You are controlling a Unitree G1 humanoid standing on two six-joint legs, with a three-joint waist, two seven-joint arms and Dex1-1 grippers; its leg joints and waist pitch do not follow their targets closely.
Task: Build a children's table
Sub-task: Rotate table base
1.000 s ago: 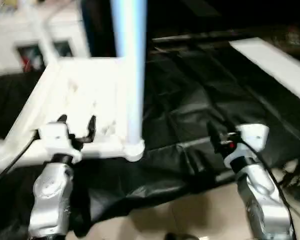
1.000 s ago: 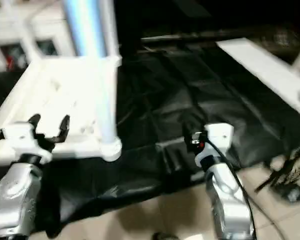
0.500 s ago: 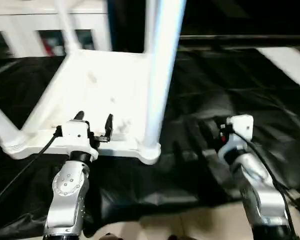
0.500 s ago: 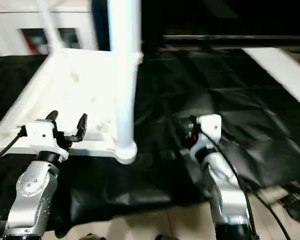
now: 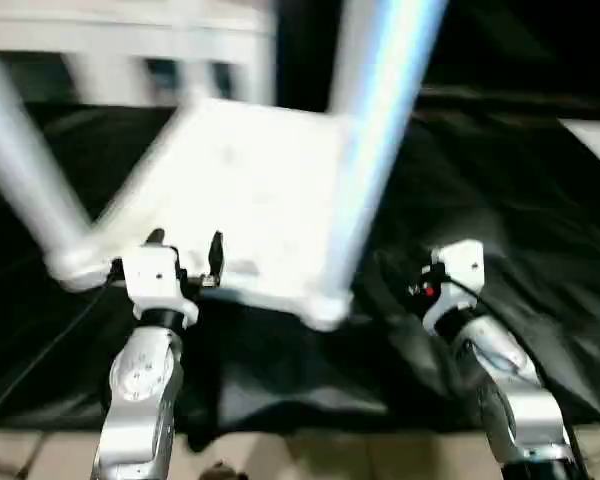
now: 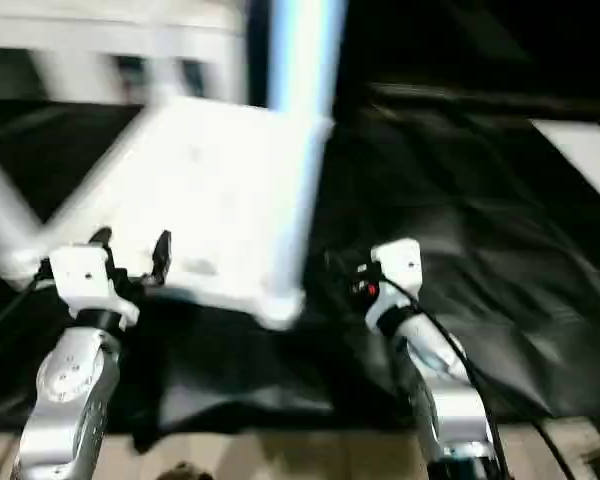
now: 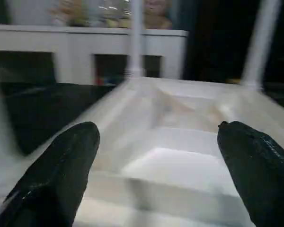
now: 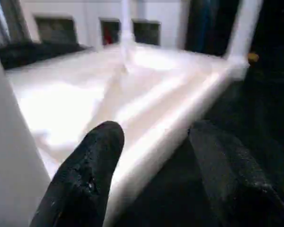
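Note:
The children's table lies upside down on the black cloth, its white tabletop (image 5: 250,190) facing down with the ribbed underside showing. One white leg (image 5: 385,130) stands in the near right corner socket and another leg (image 5: 25,170) rises at the near left corner. Two more legs (image 7: 136,38) stand at the far corners. My left gripper (image 5: 186,240) hovers open over the tabletop's near edge, its fingers (image 7: 61,165) wide apart with nothing between them. My right gripper (image 8: 156,130) is open too, empty, just right of the near right corner and pointing at the tabletop's side.
Black cloth (image 5: 500,180) covers the work table to the right of the tabletop. A white board (image 5: 595,135) lies at the far right. A white shelf unit (image 5: 130,40) stands behind. Tan floor (image 5: 310,460) shows below the table's front edge.
The head camera has swung, so the whole scene sits further right and blurs. Both grippers keep the same opening and much the same place beside the tabletop.

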